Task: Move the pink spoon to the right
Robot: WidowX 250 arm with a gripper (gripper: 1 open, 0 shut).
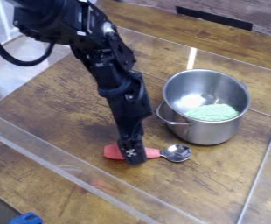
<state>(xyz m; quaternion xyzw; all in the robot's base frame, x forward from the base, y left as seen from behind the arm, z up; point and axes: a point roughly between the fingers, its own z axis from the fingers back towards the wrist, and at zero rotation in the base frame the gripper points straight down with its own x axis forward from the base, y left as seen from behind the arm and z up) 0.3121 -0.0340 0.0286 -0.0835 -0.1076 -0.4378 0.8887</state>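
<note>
Steel pot (204, 105) sat right of centre on wooden worktop (56, 105), green stuff (211, 113) inside. No readable writing. Pink spoon (149, 154) lay flat just in front of pot, bowl toward right. End effector (133, 155) down over handle, jaws spread wide.
</note>
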